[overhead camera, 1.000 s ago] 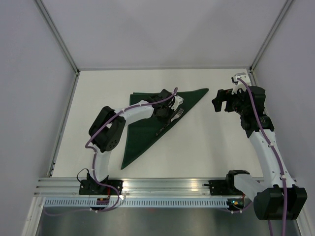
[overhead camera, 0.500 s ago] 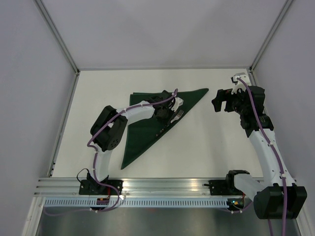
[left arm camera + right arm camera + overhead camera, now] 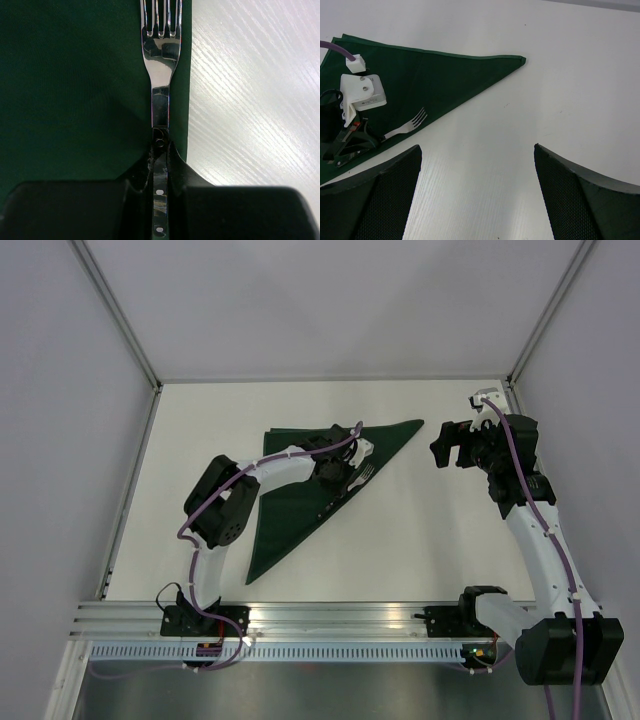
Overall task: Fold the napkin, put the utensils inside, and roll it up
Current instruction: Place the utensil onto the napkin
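The dark green fabric napkin (image 3: 285,525), folded into a triangle, lies flat on the white table (image 3: 420,530) left of centre. The left gripper (image 3: 160,150) sits over the napkin's long right-hand edge, its black fingers pinched narrowly on the handle of a silver metal fork (image 3: 161,65) that lies on the cloth just inside that edge, tines pointing away from the gripper. The right gripper (image 3: 476,150) hangs above the table well apart from the napkin's far right tip, jaws spread wide and holding nothing.
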Robot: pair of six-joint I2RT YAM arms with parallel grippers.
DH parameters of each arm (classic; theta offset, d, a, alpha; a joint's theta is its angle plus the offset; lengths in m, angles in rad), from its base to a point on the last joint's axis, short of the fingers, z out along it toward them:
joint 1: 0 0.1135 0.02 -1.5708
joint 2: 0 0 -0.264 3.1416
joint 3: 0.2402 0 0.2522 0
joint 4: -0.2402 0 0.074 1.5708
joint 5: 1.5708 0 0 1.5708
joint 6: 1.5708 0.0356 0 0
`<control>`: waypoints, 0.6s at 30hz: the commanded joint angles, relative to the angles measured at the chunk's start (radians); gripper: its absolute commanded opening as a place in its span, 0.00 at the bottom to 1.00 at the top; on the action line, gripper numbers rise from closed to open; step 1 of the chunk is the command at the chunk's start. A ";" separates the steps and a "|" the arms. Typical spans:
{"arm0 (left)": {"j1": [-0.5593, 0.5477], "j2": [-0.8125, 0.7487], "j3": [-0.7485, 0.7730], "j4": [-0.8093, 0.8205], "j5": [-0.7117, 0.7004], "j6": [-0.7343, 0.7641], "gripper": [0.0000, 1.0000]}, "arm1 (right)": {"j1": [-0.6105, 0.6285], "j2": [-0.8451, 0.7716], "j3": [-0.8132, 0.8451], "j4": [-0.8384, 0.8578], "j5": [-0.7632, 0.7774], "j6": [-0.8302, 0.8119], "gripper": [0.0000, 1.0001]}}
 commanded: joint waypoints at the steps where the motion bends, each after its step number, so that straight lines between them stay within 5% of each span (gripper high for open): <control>1: -0.009 -0.010 0.007 0.009 -0.003 0.002 0.07 | 0.002 -0.001 0.002 0.023 0.009 0.001 0.98; 9: -0.011 -0.010 0.007 0.001 -0.004 0.006 0.11 | 0.002 -0.002 0.002 0.021 0.009 -0.001 0.98; 18: -0.012 -0.042 0.019 -0.003 -0.037 0.009 0.39 | 0.002 -0.001 0.001 0.021 0.007 -0.001 0.98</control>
